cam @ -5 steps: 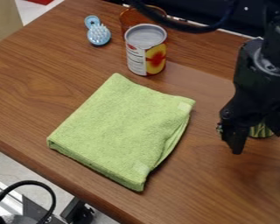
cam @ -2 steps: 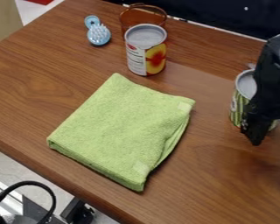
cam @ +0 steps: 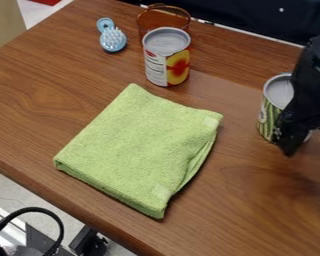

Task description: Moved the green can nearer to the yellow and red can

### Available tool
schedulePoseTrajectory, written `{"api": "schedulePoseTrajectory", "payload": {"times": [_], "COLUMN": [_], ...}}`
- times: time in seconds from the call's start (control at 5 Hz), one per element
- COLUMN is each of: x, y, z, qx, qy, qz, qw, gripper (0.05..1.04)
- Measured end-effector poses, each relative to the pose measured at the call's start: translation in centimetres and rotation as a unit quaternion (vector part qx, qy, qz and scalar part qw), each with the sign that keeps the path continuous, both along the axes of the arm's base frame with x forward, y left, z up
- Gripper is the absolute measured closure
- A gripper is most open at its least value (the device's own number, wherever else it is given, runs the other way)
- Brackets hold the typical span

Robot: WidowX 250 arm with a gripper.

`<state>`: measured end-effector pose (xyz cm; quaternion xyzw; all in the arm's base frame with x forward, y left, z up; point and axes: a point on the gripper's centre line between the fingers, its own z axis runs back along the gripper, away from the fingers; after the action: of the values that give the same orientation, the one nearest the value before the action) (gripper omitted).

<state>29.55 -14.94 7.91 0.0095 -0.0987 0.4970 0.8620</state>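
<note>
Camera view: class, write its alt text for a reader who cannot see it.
A black robot gripper is at a green can on the right of a wooden table. A yellow and red can stands farther back, beyond a folded green towel, with a blue brush and an orange container nearby.

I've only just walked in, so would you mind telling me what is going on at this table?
A robot arm has its black gripper right at the green can, seemingly to shift it toward the yellow and red can; whether it has a firm hold, I cannot tell. Both cans are upright and well apart, with a folded green towel lying on the wooden table in front of the yellow and red one.
</note>
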Motion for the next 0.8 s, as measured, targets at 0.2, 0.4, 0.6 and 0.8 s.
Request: {"api": "schedulePoseTrajectory", "payload": {"times": [0.2, 0.4, 0.6, 0.8], "x": [0.6, 1.1, 1.3, 1.8], "y": [0.9, 2.1, 3.1, 4.6], "z": [-0.3, -0.3, -0.5, -0.3], "qx": [0.016, 0.018, 0.029, 0.042], "qy": [0.000, 0.005, 0.003, 0.011], "qz": [-0.003, -0.001, -0.003, -0.011], "qw": [0.9999, 0.9998, 0.9996, 0.9990], "gripper": [0.088, 0.088, 0.088, 0.088]}}
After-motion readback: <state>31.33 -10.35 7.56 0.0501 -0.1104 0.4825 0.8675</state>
